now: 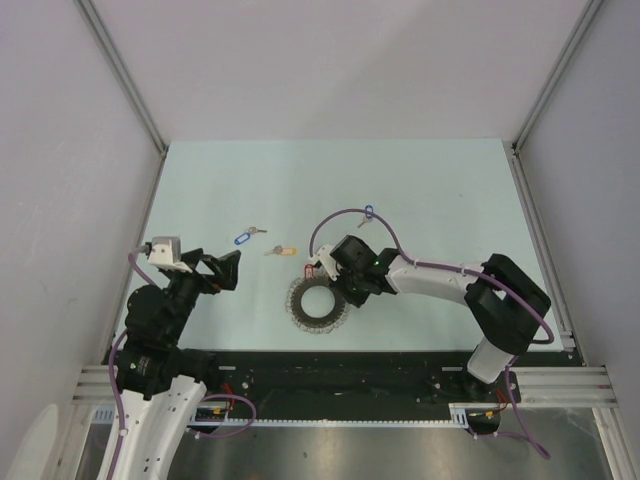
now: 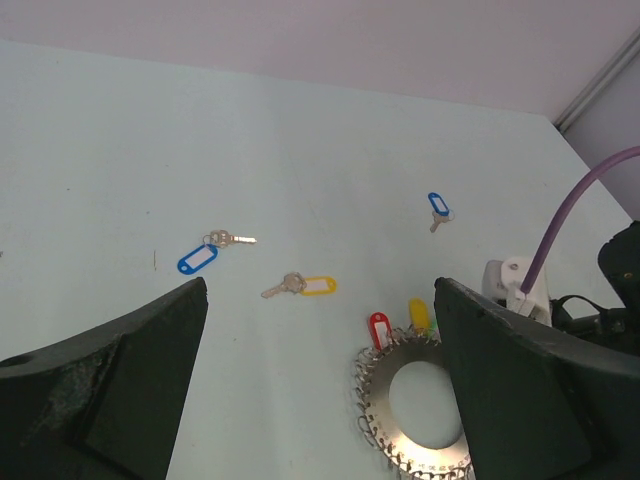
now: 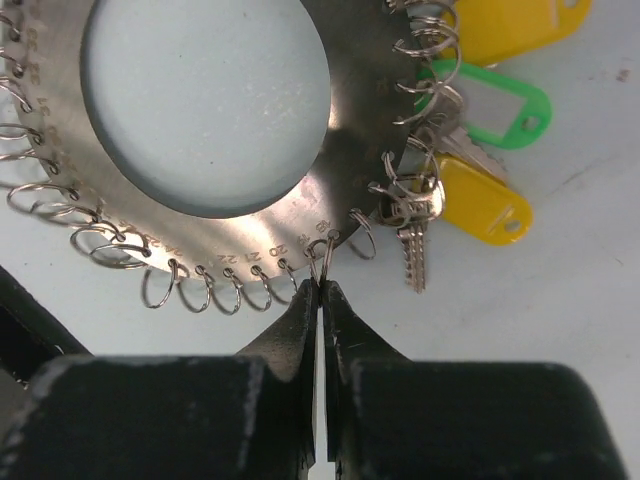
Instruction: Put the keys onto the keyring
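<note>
Pinching one small rim loop of the keyring point(image 3: 352, 160): right tool point(image 3: 319, 292), fingers together. Keyring flat on surface point(image 1: 430, 180). Left tool point(image 1: 225, 270): spread wide, empty. Three tagged keys point(image 1: 243, 238) loose beyond.

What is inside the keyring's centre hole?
Only bare table shows through the keyring hole; nothing lies in it. The right gripper pinches a small loop on the outer rim, outside the hole. Table beneath the metal is hidden.

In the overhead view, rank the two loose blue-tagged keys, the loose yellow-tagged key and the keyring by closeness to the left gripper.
1. Nearer blue-tagged key, just beyond left gripper.
2. Loose yellow-tagged key, centre.
3. Keyring, right.
4. Far blue-tagged key, far right.
</note>
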Motion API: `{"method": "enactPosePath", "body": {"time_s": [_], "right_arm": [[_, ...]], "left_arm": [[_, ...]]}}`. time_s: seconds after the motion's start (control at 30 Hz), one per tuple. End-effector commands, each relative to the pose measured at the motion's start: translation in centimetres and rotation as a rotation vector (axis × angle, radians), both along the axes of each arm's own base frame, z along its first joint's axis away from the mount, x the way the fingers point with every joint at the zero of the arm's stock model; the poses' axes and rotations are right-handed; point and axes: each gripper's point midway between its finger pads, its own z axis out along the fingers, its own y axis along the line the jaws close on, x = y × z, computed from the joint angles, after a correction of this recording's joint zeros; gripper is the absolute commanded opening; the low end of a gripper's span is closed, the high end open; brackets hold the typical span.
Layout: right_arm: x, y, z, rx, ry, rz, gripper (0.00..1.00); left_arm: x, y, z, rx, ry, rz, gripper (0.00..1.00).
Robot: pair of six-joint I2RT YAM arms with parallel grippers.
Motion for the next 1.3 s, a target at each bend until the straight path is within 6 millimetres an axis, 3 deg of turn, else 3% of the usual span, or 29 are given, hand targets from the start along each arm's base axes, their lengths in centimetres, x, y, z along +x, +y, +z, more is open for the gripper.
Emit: {"method": "enactPosePath", "body": {"time_s": [0.0,0.2,0.43,0.5,0.57,0.8,0.93,1.27], "right_arm": [[1.2,1.1,5.3,0.094,-0.126,-0.019,0.00],[2.3,0.9,10.5,0.187,-0.271,-0.053,0.00],[1.8,0.9,19.1,0.440,-0.453,-0.023,0.00],[1.6,0.7,20.2,0.487,-0.489,-0.011,0.00],[1.2,0.6,21.5,0.539,-0.508,0.008,0.00],[-0.4,-0.4,22.7,0.608,-0.498,0.042,0.00],[-1.7,-0.7,23.8,0.670,-0.494,0.069,0.00],[-2.9,-1.2,25.7,0.737,-0.521,0.103,0.00]], "left_arm": [[-0.2,-0.5,1.7,-0.010,-0.051,-0.027,1.00],[0.3,-2.6,1.7,0.011,-0.033,-0.147,1.00],[0.8,-8.6,1.6,0.055,0.087,-0.506,1.00],[0.5,-10.0,2.5,0.070,0.088,-0.579,1.00],[0.3,-11.7,2.1,0.112,0.110,-0.646,1.00],[-1.2,-17.4,3.4,0.198,0.036,-0.877,1.00],[-1.6,-19.2,3.4,0.329,-0.073,-0.960,0.86],[-2.5,-23.4,4.5,0.400,-0.245,-1.166,0.67]]}}
